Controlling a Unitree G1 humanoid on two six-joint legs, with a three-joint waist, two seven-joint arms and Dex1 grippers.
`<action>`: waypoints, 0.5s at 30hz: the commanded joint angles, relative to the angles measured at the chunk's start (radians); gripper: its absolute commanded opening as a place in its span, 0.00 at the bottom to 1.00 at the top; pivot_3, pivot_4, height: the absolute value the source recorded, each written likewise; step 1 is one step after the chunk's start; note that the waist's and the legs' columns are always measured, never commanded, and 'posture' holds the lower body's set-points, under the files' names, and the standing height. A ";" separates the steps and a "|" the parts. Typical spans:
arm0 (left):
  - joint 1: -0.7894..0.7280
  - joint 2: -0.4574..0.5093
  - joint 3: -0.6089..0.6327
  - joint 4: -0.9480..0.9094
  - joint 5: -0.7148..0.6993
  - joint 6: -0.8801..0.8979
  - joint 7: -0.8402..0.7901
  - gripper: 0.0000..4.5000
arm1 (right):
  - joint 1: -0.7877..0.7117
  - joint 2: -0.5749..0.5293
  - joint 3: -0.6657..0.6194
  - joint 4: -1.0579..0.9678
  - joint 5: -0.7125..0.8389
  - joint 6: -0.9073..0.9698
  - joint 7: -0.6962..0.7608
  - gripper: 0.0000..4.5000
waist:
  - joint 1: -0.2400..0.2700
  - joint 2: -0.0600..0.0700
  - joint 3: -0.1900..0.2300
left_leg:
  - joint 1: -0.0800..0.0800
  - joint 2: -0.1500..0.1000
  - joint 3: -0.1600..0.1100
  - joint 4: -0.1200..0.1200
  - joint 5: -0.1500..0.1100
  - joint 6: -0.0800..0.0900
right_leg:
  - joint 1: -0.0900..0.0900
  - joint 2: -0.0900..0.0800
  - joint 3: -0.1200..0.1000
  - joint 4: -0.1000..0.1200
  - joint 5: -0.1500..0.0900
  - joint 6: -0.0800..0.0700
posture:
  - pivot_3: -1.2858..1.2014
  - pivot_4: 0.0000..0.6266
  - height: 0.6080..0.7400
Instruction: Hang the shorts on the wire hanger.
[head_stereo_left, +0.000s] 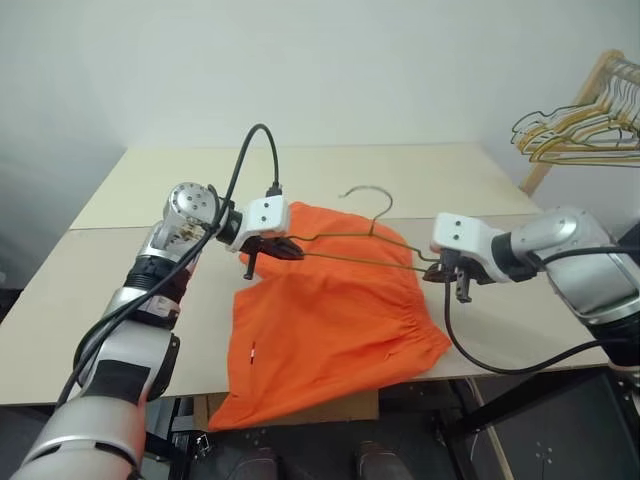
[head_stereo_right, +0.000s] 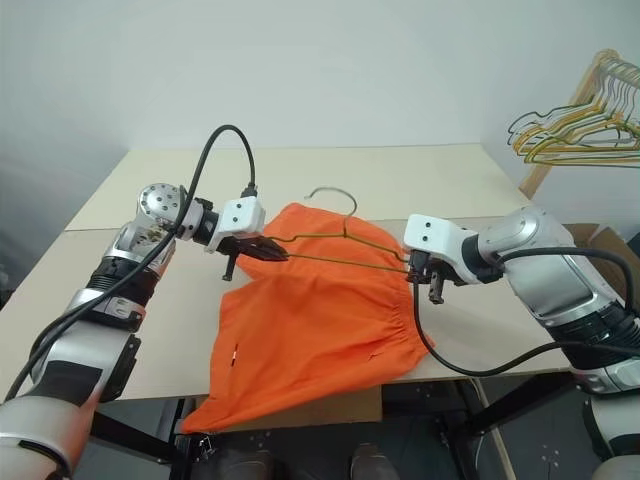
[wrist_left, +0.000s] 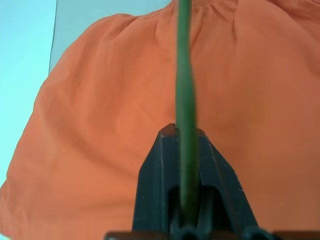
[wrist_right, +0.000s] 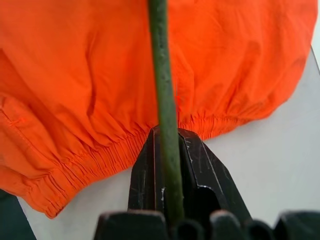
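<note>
a robot stands at a pale wooden table (head_stereo_left: 120, 300), holding a thin dark wire hanger (head_stereo_left: 372, 262) in the air with both arms, just above a pair of bright orange shorts (head_stereo_left: 330, 330). the left gripper (head_stereo_left: 283, 247) is clamped tight on the hanger's left corner, and the right gripper (head_stereo_left: 440, 268) is clamped tight on its right corner, so the wire stretches level between them with its hook (head_stereo_left: 368, 196) pointing to the far side. holding both ends this way likely keeps the light wire from swinging or twisting while it is lined up with the cloth. the shorts lie flat on the near middle of the table, gathered waistband (wrist_right: 115, 150) to the right near the right gripper, with the near left edge drooping over the table's front. the shorts are not yet on the hanger; the wire hangs over their far part. at the far right, a bunch of yellow and pale hangers (head_stereo_left: 580, 130) hangs on a wooden rack, well apart from the work.
</note>
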 joint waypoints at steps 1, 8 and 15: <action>-0.004 0.002 0.042 -0.017 -0.072 -0.088 -0.056 0.00 | 0.020 -0.031 -0.069 -0.037 0.014 -0.013 0.014 0.01 | 0.005 0.000 0.000 | 0.000 0.000 0.000 0.000 0.000 0.000 | 0.000 0.000 0.000 0.000 0.000 0.000 | 0.52 0.00 1.00; -0.049 0.001 0.081 0.086 -0.129 -0.168 -0.101 0.46 | 0.244 -0.112 -0.264 -0.198 0.149 0.033 0.038 0.00 | 0.013 0.000 0.000 | -0.001 0.000 0.000 0.000 0.000 0.000 | 0.000 0.000 -0.001 -0.001 0.000 0.000 | 0.52 0.00 1.00; -0.165 -0.052 0.210 0.195 -0.191 -0.115 0.122 0.97 | 0.606 -0.031 -0.680 -0.335 0.316 0.403 -0.109 0.00 | 0.031 -0.002 0.000 | -0.002 0.000 -0.001 0.004 0.000 0.000 | 0.001 0.000 -0.001 0.000 0.002 0.002 | 0.51 0.00 1.00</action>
